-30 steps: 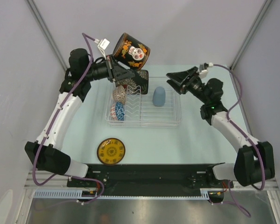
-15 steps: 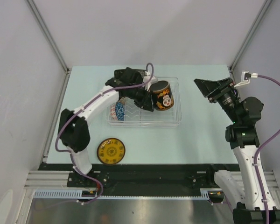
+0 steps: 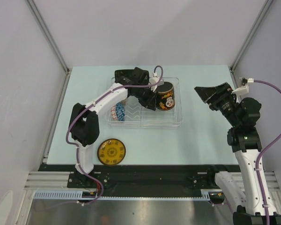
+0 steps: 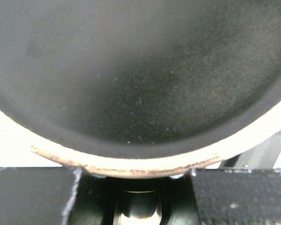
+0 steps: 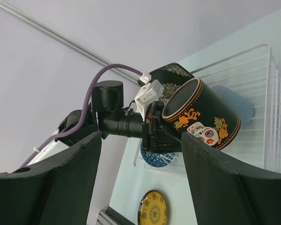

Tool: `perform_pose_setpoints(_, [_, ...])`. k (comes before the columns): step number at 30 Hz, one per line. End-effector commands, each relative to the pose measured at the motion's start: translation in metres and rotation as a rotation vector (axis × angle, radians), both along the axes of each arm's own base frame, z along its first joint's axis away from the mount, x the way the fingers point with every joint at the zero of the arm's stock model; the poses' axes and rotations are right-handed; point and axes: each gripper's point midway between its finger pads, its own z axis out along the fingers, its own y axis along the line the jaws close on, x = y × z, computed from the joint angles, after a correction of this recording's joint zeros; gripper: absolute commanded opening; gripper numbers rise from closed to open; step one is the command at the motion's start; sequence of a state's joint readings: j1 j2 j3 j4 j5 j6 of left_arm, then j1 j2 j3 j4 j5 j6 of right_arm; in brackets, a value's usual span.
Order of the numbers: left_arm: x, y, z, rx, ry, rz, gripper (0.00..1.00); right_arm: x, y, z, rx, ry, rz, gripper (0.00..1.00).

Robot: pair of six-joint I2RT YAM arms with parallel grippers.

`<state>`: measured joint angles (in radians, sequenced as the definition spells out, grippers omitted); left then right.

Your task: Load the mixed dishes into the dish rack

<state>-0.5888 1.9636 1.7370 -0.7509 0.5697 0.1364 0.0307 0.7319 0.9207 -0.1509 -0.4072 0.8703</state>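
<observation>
Your left gripper [image 3: 154, 95] is clamped on the rim of a black mug [image 3: 166, 97] painted with a white skull and orange flowers. It holds the mug tilted over the right part of the dish rack [image 3: 177, 123]. Your right gripper [image 3: 202, 93] hangs with its fingers spread wide, well right of the rack.

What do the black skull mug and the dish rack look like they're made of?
The mug is probably glazed ceramic: glossy black, painted decoration, thick wall. The dish rack is thin white wire, likely coated metal, though plastic is possible. Its tray looks like clear, see-through plastic.
</observation>
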Motion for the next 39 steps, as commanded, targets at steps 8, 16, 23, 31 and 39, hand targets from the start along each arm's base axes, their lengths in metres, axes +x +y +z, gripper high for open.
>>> perform_pose_setpoints(8, [0.025, -0.024, 0.006, -0.041, -0.201, -0.096, 0.00, 0.001, -0.006, 0.003, -0.014, -0.001, -0.027, 0.74])
perform_pose_setpoints(16, [0.034, -0.024, -0.015, -0.012, -0.219, -0.079, 0.00, 0.001, -0.006, -0.001, -0.016, 0.014, -0.027, 0.74])
perform_pose_setpoints(23, [0.025, -0.018, -0.040, 0.030, -0.220, -0.081, 0.00, -0.002, -0.008, -0.002, -0.020, 0.017, -0.037, 0.74])
perform_pose_setpoints(31, [0.017, -0.016, -0.052, 0.043, -0.231, -0.082, 0.00, -0.002, -0.008, -0.004, -0.022, 0.027, -0.035, 0.74])
perform_pose_setpoints(39, [0.006, -0.017, -0.068, 0.072, -0.241, -0.116, 0.00, -0.003, -0.008, -0.007, -0.028, 0.035, -0.036, 0.75])
